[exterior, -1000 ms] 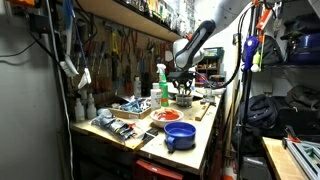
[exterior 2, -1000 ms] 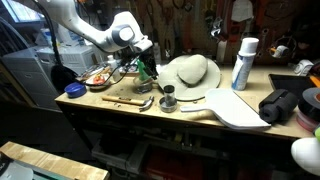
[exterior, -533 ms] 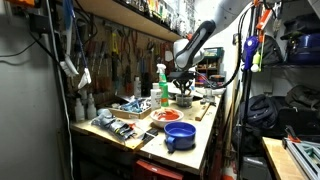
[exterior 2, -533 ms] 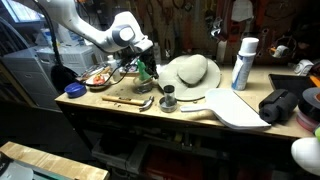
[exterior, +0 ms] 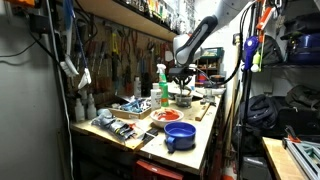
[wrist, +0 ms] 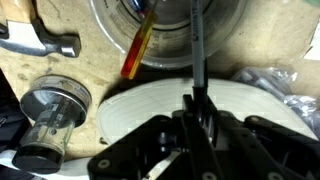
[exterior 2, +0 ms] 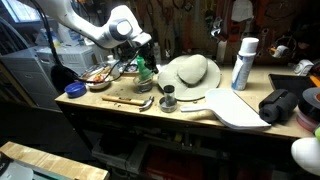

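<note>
My gripper point(wrist: 197, 105) is shut on a thin black rod-like tool point(wrist: 197, 50). In the wrist view the tool's far end reaches over a round clear bowl point(wrist: 170, 30) that holds a red and yellow handled tool point(wrist: 138, 50). Under the fingers lies the white brim of a hat point(wrist: 140, 110). A small clear jar with a black lid point(wrist: 45, 120) lies to the side. In both exterior views the gripper point(exterior 2: 137, 62) point(exterior: 183, 78) hangs above the workbench, beside the cream hat point(exterior 2: 190, 72) and a green bottle point(exterior 2: 144, 70).
The workbench carries a small jar point(exterior 2: 168, 100), a white spray can point(exterior 2: 242, 62), a dish point(exterior 2: 97, 78), a red plate point(exterior: 167, 115), a blue cup point(exterior: 180, 135) and a green spray bottle point(exterior: 162, 85). Tools hang on the back wall.
The arm has risen a little, lifting the gripper and the black tool slightly above the bench. The gripper also closed. Nothing else moved.
</note>
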Tool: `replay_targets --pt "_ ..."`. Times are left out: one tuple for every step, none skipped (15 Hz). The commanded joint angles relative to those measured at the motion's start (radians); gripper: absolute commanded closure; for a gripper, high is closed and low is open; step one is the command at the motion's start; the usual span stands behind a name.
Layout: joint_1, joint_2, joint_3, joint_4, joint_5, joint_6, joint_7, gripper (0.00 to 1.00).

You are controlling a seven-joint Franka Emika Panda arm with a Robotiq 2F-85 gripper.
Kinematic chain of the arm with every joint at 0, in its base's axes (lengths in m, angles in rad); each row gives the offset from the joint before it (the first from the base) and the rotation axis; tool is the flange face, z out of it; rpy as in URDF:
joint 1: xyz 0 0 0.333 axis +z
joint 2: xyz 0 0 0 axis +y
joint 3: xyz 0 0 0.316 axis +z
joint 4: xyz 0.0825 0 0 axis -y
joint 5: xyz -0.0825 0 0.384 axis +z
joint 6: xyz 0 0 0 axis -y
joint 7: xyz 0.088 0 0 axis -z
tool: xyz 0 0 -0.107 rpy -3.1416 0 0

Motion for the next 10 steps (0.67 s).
replay_targets --pt "0.057 -0.126 -0.057 -0.112 -0.133 0.000 0.049 0.95" --pt "0.066 -0.173 -0.070 -0.147 -0.184 -0.011 0.054 0.95" --pt "0.062 -0.223 -0.062 -0.188 -0.210 -0.002 0.038 0.95" --pt "0.054 -0.285 -0.041 -0.245 -0.220 0.034 0.013 0.95" --pt "0.048 -0.335 -0.016 -0.291 -0.219 0.069 0.002 0.95" --pt "0.042 -0.380 0.021 -0.333 -0.185 0.105 -0.015 0.96" --pt "0.041 -0.417 0.048 -0.364 -0.167 0.125 -0.017 0.96" --pt "0.040 -0.450 0.085 -0.393 -0.138 0.140 -0.034 0.96" --pt "0.044 -0.485 0.124 -0.423 -0.117 0.150 -0.045 0.96" --pt "0.048 -0.515 0.165 -0.449 -0.090 0.155 -0.072 0.96"
